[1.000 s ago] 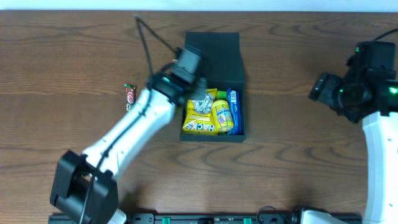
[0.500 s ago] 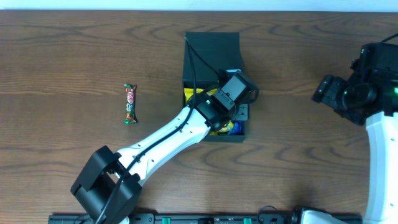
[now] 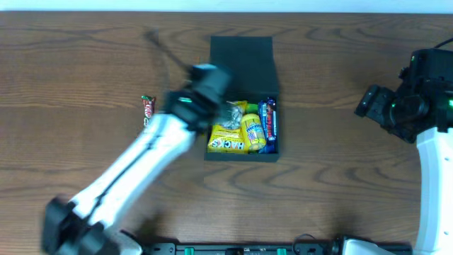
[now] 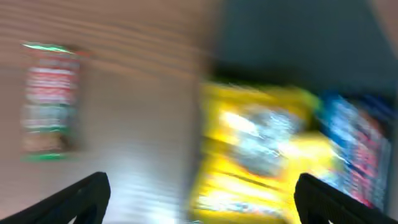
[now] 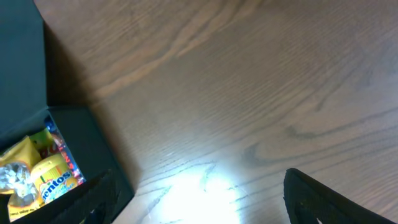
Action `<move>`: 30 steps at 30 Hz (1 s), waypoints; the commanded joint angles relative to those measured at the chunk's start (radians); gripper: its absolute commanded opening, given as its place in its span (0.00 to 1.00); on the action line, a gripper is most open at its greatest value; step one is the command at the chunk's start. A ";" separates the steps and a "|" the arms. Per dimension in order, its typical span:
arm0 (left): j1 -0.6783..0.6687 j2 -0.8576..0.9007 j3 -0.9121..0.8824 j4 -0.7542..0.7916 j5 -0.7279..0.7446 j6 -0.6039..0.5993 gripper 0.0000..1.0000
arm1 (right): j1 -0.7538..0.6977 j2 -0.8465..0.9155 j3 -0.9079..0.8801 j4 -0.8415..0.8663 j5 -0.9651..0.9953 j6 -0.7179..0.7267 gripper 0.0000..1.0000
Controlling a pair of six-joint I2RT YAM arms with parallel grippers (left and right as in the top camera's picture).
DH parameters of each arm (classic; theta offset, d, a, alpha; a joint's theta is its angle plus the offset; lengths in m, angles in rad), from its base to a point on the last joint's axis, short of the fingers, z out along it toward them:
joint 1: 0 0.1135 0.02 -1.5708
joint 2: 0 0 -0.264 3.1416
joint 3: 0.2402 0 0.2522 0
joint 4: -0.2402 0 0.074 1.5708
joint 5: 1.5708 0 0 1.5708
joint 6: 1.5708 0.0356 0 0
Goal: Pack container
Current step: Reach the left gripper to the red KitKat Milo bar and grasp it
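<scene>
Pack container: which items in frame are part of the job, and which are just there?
Job: container, lid open; inside it Hacks bag, Mentos pack, blue packet; candy bar out on the table, probably still to pack.
Just there: black rail along the table's near edge.

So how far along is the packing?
Done: several snack packets lie in the open container. In hand: nothing; the left gripper is open and empty above the container's left edge. Left: the candy bar on the table, then probably shutting the lid.
</scene>
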 commanded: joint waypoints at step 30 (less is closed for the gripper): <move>0.475 -0.015 -0.589 0.488 0.184 0.316 0.81 | -0.009 -0.005 0.015 0.007 0.006 -0.015 0.86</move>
